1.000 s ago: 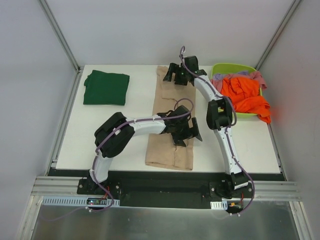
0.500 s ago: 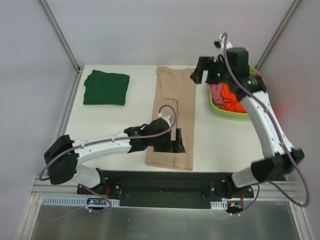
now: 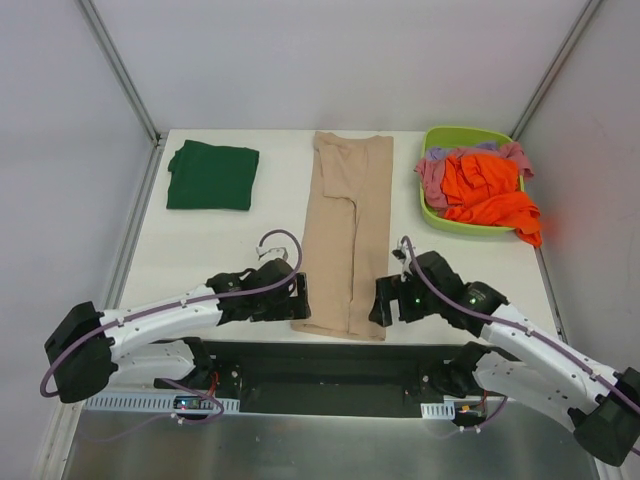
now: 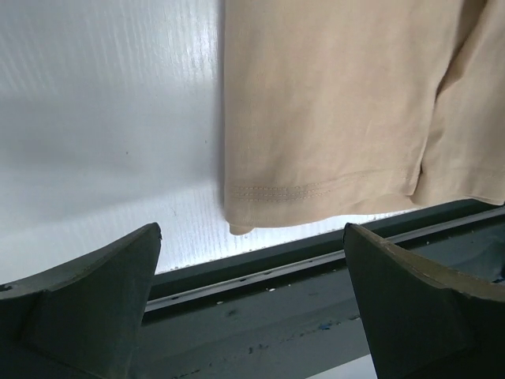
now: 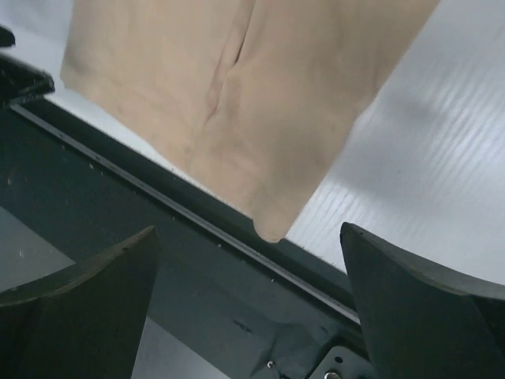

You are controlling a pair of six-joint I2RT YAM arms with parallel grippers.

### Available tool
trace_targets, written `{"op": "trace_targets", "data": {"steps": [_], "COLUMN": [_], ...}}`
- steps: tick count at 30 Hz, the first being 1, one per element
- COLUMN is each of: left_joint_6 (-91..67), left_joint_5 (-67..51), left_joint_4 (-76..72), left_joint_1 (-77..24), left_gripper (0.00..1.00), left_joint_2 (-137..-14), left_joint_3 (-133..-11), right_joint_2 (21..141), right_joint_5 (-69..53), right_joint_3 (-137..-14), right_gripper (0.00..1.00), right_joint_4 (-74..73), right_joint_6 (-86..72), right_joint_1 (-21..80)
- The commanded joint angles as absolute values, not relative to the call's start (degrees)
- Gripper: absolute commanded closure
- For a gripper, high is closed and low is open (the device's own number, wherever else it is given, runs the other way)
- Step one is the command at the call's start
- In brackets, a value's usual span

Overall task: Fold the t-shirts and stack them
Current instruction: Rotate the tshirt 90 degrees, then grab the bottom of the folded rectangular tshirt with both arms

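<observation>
A beige t-shirt [image 3: 348, 235] lies folded into a long strip down the middle of the table, its hem at the near edge. My left gripper [image 3: 299, 297] is open, low beside the hem's left corner. My right gripper [image 3: 381, 301] is open beside the hem's right corner. In the left wrist view the beige t-shirt [image 4: 331, 110] lies just beyond my open left gripper [image 4: 252, 308], which holds nothing. The right wrist view shows the shirt's corner [image 5: 272, 221] hanging over the table edge, ahead of the empty right gripper [image 5: 248, 308]. A folded dark green t-shirt [image 3: 212, 176] rests at the back left.
A lime-green basket [image 3: 432, 212] at the back right holds crumpled orange t-shirts [image 3: 485, 190] with pink and lilac cloth [image 3: 433, 170] beneath. A black rail [image 3: 330, 355] runs along the table's near edge, right under both grippers. White side walls close in the table.
Both arms moved to the near end of the beige shirt. The right arm swung back from the basket. The left gripper slid off the shirt's middle to its near left corner.
</observation>
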State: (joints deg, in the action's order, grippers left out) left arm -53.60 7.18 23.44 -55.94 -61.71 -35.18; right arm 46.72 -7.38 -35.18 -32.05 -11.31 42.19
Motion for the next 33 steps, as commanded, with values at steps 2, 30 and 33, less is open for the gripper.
{"op": "trace_targets", "data": {"steps": [2,30,33], "left_joint_6": [-54.32,-56.69,-57.04], "left_joint_5": [3.53,0.09,0.70], "left_joint_4": [21.90,19.86,19.86], "left_joint_1": [-55.55,-54.67,-54.67], "left_gripper": [0.05,1.00,1.00], "left_joint_2": [-67.22,-77.78,-77.00], "left_joint_3": [-35.51,-33.66,-33.14], "right_joint_2": [46.75,58.35,60.03], "right_joint_5": [-1.77,0.88,2.98], "right_joint_3": [-31.91,-26.80,-28.03], "right_gripper": [0.01,0.42,0.52], "right_joint_4": [-28.21,-22.59,-25.21], "right_joint_6": [-22.58,-31.03,-31.29], "right_joint_1": [49.74,56.95,57.57]}}
